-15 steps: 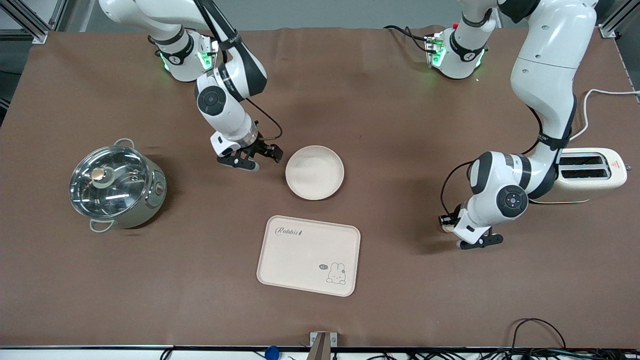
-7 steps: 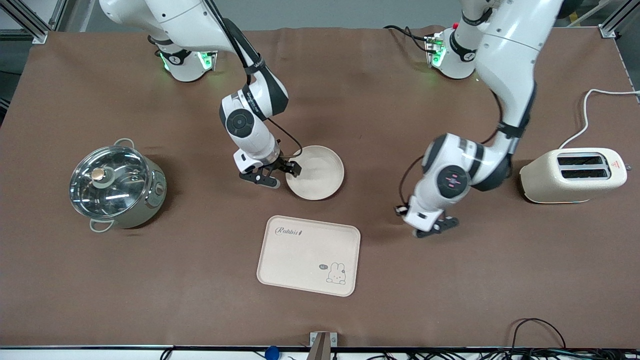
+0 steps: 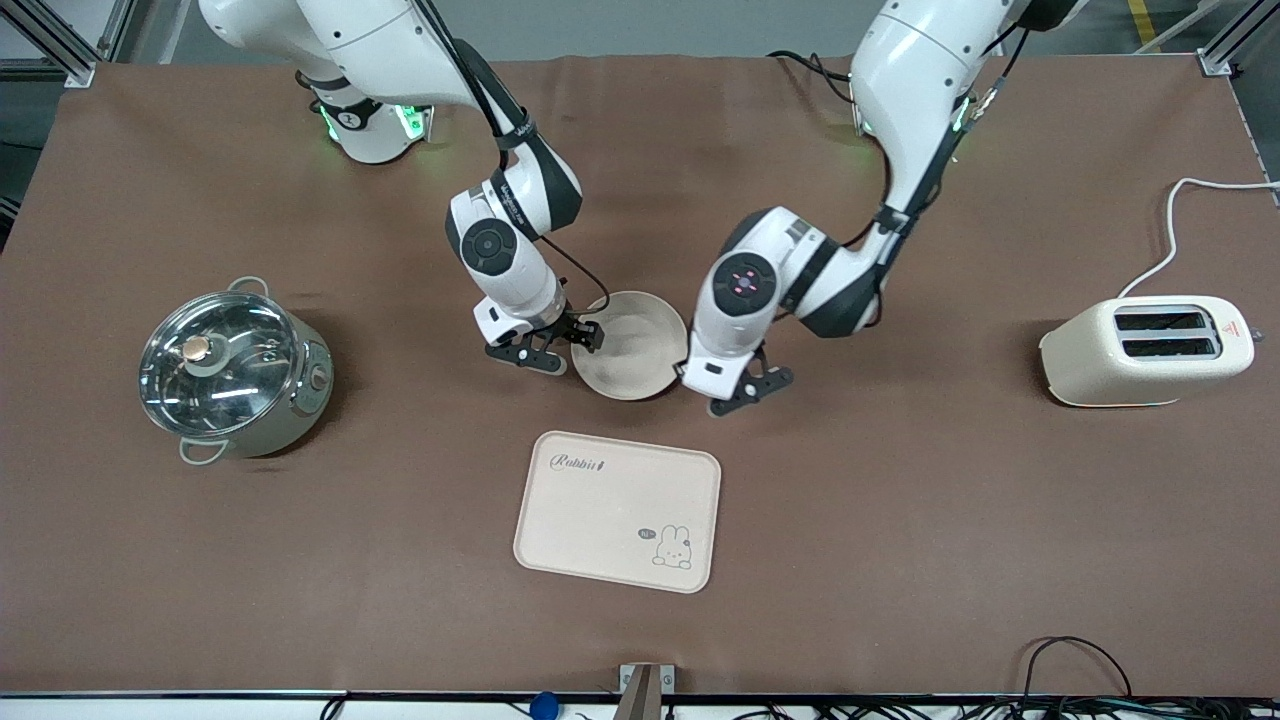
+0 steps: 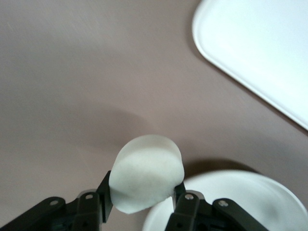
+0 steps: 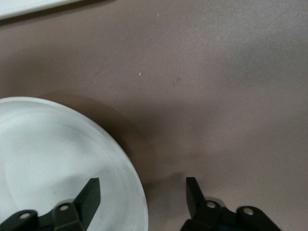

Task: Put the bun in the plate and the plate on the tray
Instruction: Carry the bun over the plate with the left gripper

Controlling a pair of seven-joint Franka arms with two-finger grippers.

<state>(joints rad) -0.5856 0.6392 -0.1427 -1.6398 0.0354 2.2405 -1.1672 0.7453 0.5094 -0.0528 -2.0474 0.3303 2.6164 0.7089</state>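
The round cream plate (image 3: pixel 640 375) lies mid-table, with the rectangular Rabbit tray (image 3: pixel 618 510) nearer the front camera. My left gripper (image 3: pixel 752 390) is shut on the cream-white bun (image 4: pixel 147 178) and hangs low beside the plate's edge toward the left arm's end. The bun is hidden in the front view. The left wrist view shows the plate (image 4: pixel 236 202) just past the bun and the tray (image 4: pixel 255 53) farther off. My right gripper (image 3: pixel 565 345) is open at the plate's rim toward the right arm's end. In the right wrist view (image 5: pixel 142 192), one finger is over the plate (image 5: pixel 57 154) and the other is over the table.
A steel pot with a glass lid (image 3: pixel 232 373) stands toward the right arm's end. A cream toaster (image 3: pixel 1150 350) with a white cable stands toward the left arm's end. Brown cloth covers the table.
My left arm has swung from beside the toaster to the plate's edge, carrying the bun. My right gripper has moved from beside the plate onto its rim.
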